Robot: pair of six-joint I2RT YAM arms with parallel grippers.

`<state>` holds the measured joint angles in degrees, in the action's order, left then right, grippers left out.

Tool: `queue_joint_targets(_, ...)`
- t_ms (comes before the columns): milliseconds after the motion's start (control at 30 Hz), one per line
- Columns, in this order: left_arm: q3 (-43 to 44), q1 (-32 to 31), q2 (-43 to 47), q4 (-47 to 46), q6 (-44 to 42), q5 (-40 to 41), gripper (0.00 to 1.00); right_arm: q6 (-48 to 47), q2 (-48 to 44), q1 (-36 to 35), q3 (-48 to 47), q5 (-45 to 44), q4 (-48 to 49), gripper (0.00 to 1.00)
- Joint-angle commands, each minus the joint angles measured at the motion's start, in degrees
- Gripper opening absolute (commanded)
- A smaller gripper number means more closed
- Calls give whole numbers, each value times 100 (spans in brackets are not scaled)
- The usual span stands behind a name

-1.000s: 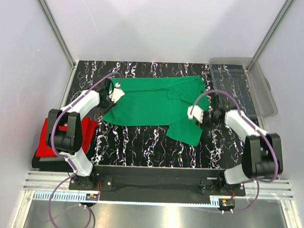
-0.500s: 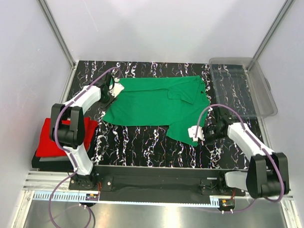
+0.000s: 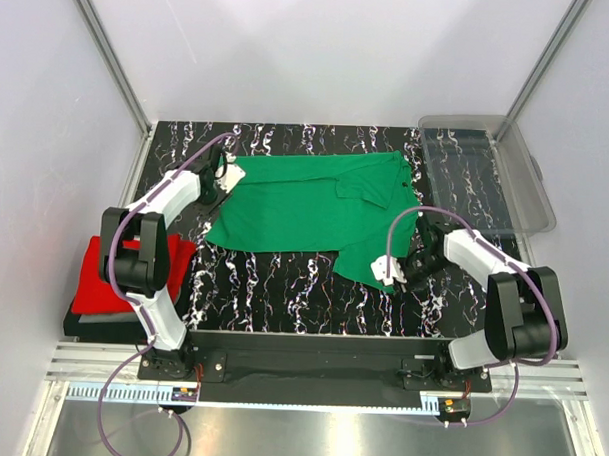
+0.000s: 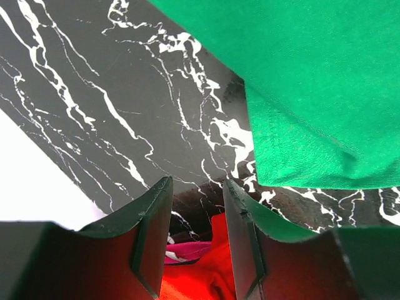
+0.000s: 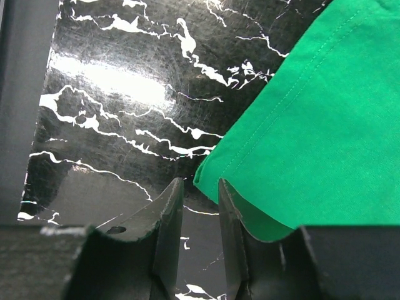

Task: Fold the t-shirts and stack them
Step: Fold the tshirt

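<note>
Across the marbled desk (image 3: pixel 282 287) the green t-shirt (image 3: pixel 305 203) is lying partly folded, and I am continuing its fold: left gripper (image 4: pixel 197 184) and right gripper (image 5: pixel 199 182), both apart, are, I reckon, needing to pinch the corners just ahead.

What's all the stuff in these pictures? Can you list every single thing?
green t-shirt: one, bright green, partly folded in the middle of the table.
red t-shirt: one, red, folded, at the near left on something dark.
bin: one, clear plastic, far right corner.
table: one, black with white veins, under the green t-shirt.
left arm: one, white and black, reaching to the green t-shirt's near left corner.
right arm: one, white and black, reaching to its near right corner.
left pincer: one, dark, open, beside the cloth.
right pincer: one, dark, slightly open, at the cloth's corner.
</note>
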<state>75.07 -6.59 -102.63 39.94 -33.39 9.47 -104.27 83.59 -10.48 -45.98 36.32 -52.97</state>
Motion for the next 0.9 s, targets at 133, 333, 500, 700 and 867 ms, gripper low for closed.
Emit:
queue_joint_targets(133, 228, 79, 59, -153, -1, 177, 43, -322, 166, -86, -158, -160, -30, 36)
queue_joint_targets(333, 192, 96, 111, -145, -54, 239, 44, -287, 254, -147, -78, -195, 190, 36)
queue_joint_targets(500, 184, 105, 129, -136, -71, 327, 44, -208, 351, -235, -8, -247, 366, 35)
queue_joint_targets(700, 105, 105, 252, -136, -203, 432, 45, -112, 360, -270, -8, -406, 375, 3)
queue_joint_targets(867, -53, 167, 366, -101, -405, 362, 45, 170, 176, -262, -87, -599, 366, 0)
